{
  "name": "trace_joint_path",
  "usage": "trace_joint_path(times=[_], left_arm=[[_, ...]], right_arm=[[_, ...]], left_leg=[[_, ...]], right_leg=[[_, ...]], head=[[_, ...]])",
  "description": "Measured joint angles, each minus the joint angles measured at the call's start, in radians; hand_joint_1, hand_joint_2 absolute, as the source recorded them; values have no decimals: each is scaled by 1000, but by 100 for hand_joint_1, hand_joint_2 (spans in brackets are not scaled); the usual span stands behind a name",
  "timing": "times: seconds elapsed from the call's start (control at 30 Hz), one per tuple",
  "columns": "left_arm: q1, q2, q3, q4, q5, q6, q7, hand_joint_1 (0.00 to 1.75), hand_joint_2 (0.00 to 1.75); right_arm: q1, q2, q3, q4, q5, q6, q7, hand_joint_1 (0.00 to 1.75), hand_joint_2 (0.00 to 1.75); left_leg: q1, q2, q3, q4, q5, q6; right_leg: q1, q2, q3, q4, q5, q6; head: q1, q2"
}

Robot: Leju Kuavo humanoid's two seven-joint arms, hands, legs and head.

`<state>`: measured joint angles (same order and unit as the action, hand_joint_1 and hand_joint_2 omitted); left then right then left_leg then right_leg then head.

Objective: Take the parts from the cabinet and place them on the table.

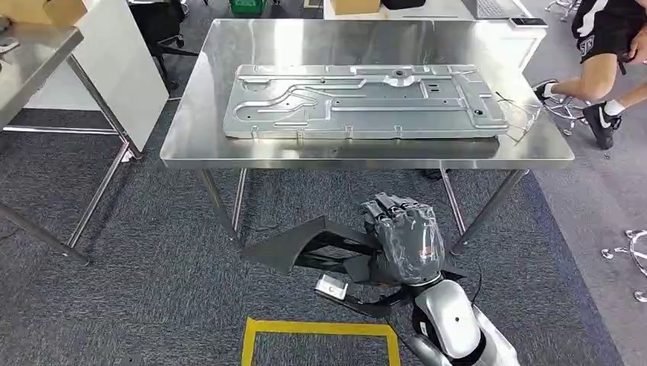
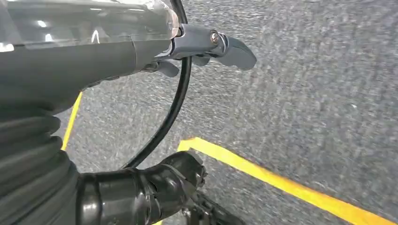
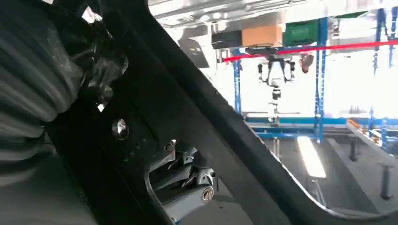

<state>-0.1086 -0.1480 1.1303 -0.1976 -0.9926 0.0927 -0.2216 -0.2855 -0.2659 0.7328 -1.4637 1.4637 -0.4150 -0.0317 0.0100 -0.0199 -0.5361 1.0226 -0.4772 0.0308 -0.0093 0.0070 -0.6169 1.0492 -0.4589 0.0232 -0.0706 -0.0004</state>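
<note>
You have a black, flat, angular part (image 1: 305, 245) gripped in the right hand (image 1: 404, 238), held low over the grey carpet just in front of the steel table (image 1: 366, 152), with a pointed end stretching out to the robot's left. In the right wrist view the same part (image 3: 187, 117) shows as a dark curved band crossing the hand. On the table a large stamped grey metal panel (image 1: 362, 103) with raised ribs and holes lies flat, its long side running along the table's near edge.
</note>
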Motion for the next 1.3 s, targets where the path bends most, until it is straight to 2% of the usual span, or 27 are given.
trace_joint_path(times=[0.03, 0.07, 0.1, 0.13, 0.17, 0.27, 0.43, 0.57, 0.6, 0.63, 0.67, 0.7, 0.73, 0.8, 0.83, 0.87, 0.9, 0.97, 1.0, 1.03, 1.07, 1.1, 1.13, 1.17, 1.2, 1.23, 1.3], left_arm=[[-2, 0, 0, 0, 2, 0, 0, 0, 175], [-1, 0, 0, 0, 5, 0, 0, 0, 175], [0, -1, 0, 0, 6, 0, 0, 0, 175], [1, -1, 0, 0, 6, 0, 0, 0, 175], [0, 0, 1, 0, 6, 1, 0, 0, 175], [-2, -3, 1, 0, 7, 2, -4, 0, 175], [-1, 0, 1, 0, 7, 1, -9, 0, 175], [-1, 0, 1, 0, 5, 0, -4, 0, 175], [-2, 2, 1, 0, 5, 0, -4, 0, 175], [-2, 3, 1, 0, 5, -2, -5, 0, 175], [-4, 2, 2, 0, 5, -2, -5, 0, 175], [-2, 1, 2, 0, 4, -2, -6, 0, 175], [-1, 1, 2, 0, 3, -2, -6, 0, 175], [1, 1, 2, 0, 4, -2, -5, 0, 175], [4, 1, 2, 0, 4, 0, -5, 0, 175], [6, 1, 2, 0, 4, 1, -3, 0, 175], [8, 1, 2, 0, 4, 1, -3, 0, 175], [11, 1, 3, 0, 5, 2, -2, 0, 175], [12, 5, 3, 0, 5, 2, -2, 0, 175], [10, 10, 3, 0, 5, 3, -2, 0, 175], [9, 6, 3, 0, 5, 3, -1, 0, 175], [8, 4, 3, 0, 5, 3, 0, 0, 175], [4, 3, 3, 0, 5, 3, 3, 0, 175], [-2, 3, 3, -1, 6, 4, 5, 0, 175], [-5, 3, 3, -1, 6, 4, 5, 0, 175], [-6, 3, 3, 0, 7, 4, 7, 0, 175], [-5, 3, 3, 0, 8, 5, 13, 0, 175]], right_arm=[[-2, 0, 0, 3, 0, 3, -1, 175, 175], [-1, 0, 0, 3, 0, 3, 0, 175, 175], [-2, -1, -1, 3, 1, 3, 0, 175, 175], [-1, -1, -1, 3, 1, 3, 0, 175, 175], [-5, -1, -1, 4, 2, 3, 1, 175, 175], [-4, -1, -1, 6, 2, 3, 1, 175, 175], [7, -2, -1, 8, 2, 3, 5, 175, 175], [11, -2, -1, 8, 2, 2, 8, 175, 175], [11, -1, -1, 8, 2, 2, 8, 175, 175], [9, -2, -1, 8, 2, 2, 8, 175, 175], [9, -2, -6, 6, 2, 2, 8, 175, 175], [3, -3, -6, 7, 2, 2, 8, 175, 175], [-6, -3, -6, 7, 5, 2, 7, 175, 175], [-5, -3, -6, 9, 8, 3, 7, 175, 175], [-4, -3, -6, 12, 8, 3, 6, 175, 175], [-4, -3, -5, 14, 9, 3, 5, 175, 175], [-4, -3, -5, 14, 9, 3, 5, 175, 175], [-4, -5, -5, 14, 9, 3, 5, 175, 175], [-2, -6, -5, 18, 9, 4, 5, 175, 175], [-4, -5, -4, 20, 10, 5, 5, 175, 175], [1, -5, -2, 21, 10, 6, 5, 175, 175], [3, -7, -2, 21, 10, 6, 6, 175, 175], [1, -8, -3, 22, 9, 6, 8, 175, 175], [-3, -7, -3, 20, 9, 6, 8, 175, 175], [-5, -6, -3, 19, 9, 5, 8, 175, 175], [-6, -6, -3, 20, 9, 5, 8, 175, 175], [-2, -6, -2, 25, 7, 5, 8, 175, 175]], left_leg=[[-1, -5, -4, -3, -4, -7], [0, -5, -3, -4, -8, -14], [-3, -5, 3, 2, -3, -19], [-3, -4, 0, -6, -9, -19], [-2, -2, 11, -15, -8, 2], [0, -1, 16, -23, -14, -1], [0, 0, 18, -29, -15, -5], [1, 0, 18, -30, -16, -20], [-2, 1, 13, -23, -18, -15], [-5, 2, 18, -45, -19, 0], [10, 1, 54, -93, -10, 14], [6, 1, 73, -113, -6, 16], [8, 4, 84, -120, -3, 22], [10, 8, 98, -120, -14, 18], [12, 8, 106, -119, -24, 15], [15, 7, 117, -118, -33, 8], [22, 6, 132, -115, -47, -2], [38, 2, 165, -102, -81, -25], [37, 3, 170, -95, -99, -39], [33, 3, 165, -78, -115, -50], [32, 2, 169, -83, -120, -55], [33, 1, 178, -88, -124, -61], [36, 1, 189, -93, -131, -70], [40, 4, 201, -98, -144, -72], [40, 13, 194, -58, -148, -72], [39, 15, 147, 20, -165, -71], [31, 15, -3, 220, -212, -70]], right_leg=[[6, -2, 0, -8, -9, -7], [8, -1, 6, -6, 15, -17], [5, -1, 7, -18, 12, -22], [5, 0, 17, -21, 19, -21], [6, 2, 19, -25, 19, -16], [9, 3, 20, -25, 12, -25], [10, 4, 20, -25, 9, -29], [11, 3, 21, -24, 9, -31], [2, 3, 23, -34, 16, -22], [3, 4, 29, -45, 12, -16], [11, -3, 32, -48, 14, -7], [7, -6, 27, -31, 15, -3], [5, -4, -3, 24, -10, -2], [-6, -3, -97, 182, -65, 11], [-15, -4, -131, 228, -65, 19], [-23, -5, -140, 225, -45, 27], [-31, -6, -126, 178, -1, 38], [-47, -11, -48, 1, 105, 60], [-42, -7, -40, -5, 67, 68], [-39, -5, -34, -8, 51, 53], [-37, -4, -39, 11, 36, 22], [-33, -4, -38, 22, 20, 9], [-30, -3, -37, 25, 10, -2], [-32, -1, -17, 23, -2, -13], [-32, -4, 0, 17, -11, -20], [-31, -7, 16, 11, -17, -23], [-27, -8, 46, -7, -33, -29]], head=[[5, 0], [4, 0], [3, 0], [3, 0], [3, 0], [4, 0], [3, 0], [3, 0], [4, 0], [3, 0], [3, 0], [12, 0], [14, 0], [19, 0], [19, 0], [18, 0], [19, 0], [20, 0], [22, 0], [36, 0], [28, 0], [20, 0], [22, 0], [18, 0], [19, 0], [18, 0], [18, 0]])
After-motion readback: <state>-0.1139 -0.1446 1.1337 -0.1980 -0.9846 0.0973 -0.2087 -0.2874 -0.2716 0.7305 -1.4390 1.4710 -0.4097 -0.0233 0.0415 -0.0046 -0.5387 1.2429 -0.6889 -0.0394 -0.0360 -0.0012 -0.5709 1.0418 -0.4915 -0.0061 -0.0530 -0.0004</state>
